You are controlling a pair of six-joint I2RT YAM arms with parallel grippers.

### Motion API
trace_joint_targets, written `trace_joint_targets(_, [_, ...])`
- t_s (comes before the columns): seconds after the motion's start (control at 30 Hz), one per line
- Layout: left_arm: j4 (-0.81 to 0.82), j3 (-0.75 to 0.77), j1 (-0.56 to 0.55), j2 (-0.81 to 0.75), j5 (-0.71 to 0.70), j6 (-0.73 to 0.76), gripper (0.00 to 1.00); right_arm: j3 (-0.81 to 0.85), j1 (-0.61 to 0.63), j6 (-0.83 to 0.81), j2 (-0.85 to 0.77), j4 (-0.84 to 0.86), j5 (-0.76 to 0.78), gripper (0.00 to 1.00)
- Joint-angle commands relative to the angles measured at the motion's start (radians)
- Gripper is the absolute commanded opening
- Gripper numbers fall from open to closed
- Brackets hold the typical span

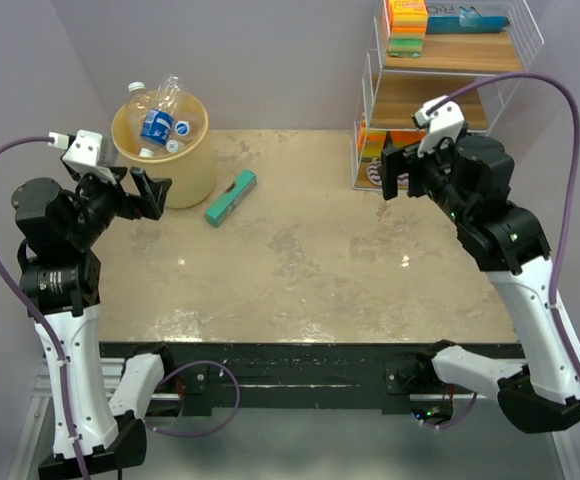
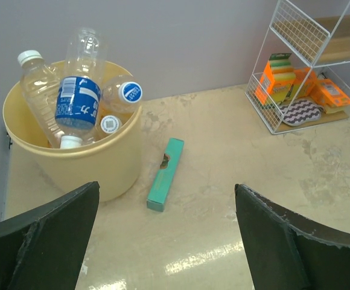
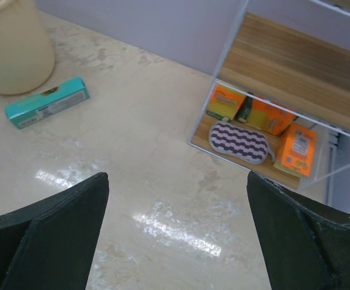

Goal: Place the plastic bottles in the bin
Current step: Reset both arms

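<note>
The bin [image 1: 192, 172] is a round pale yellow bucket at the table's far left, and several plastic bottles stand in it. One carries a blue label [image 2: 77, 104]. Beside it are a clear one with a white cap [image 2: 35, 81] and one with a blue-and-white cap [image 2: 128, 93]. My left gripper [image 1: 150, 192] hovers just in front of the bin, open and holding nothing; in its wrist view [image 2: 166, 192] the bin wall [image 2: 84, 166] is up left. My right gripper [image 1: 398, 175] is open and empty near the rack, over bare tabletop [image 3: 178, 176]. No bottle lies on the table.
A flat teal box [image 1: 231, 197] [image 2: 165, 173] [image 3: 47, 103] lies on the table right of the bin. A white wire shelf rack [image 1: 450, 80] [image 3: 283, 72] stands at the back right, holding orange packets and a striped sponge [image 3: 241, 140].
</note>
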Motion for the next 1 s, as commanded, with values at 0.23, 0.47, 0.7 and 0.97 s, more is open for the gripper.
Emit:
trace_joint_targets(0.23, [-0.041,-0.062,0.009,-0.077,0.016,0.017,0.98,-0.159,-0.058,0.032,-0.171,0.095,0.219,0.99])
trace_joint_targets(0.47, [0.010,-0.134,0.008,-0.134,0.010,-0.009,0.98,-0.195,-0.110,0.035,-0.222,0.094,0.192,0.98])
trace_joint_targets(0.7, [0.025,-0.156,0.008,-0.151,0.008,0.006,0.98,-0.227,-0.175,0.040,-0.266,0.095,0.124,0.99])
trace_joint_targets(0.97, [0.037,-0.176,0.014,-0.137,0.014,0.012,0.99,-0.253,-0.216,0.033,-0.279,0.092,0.075,0.99])
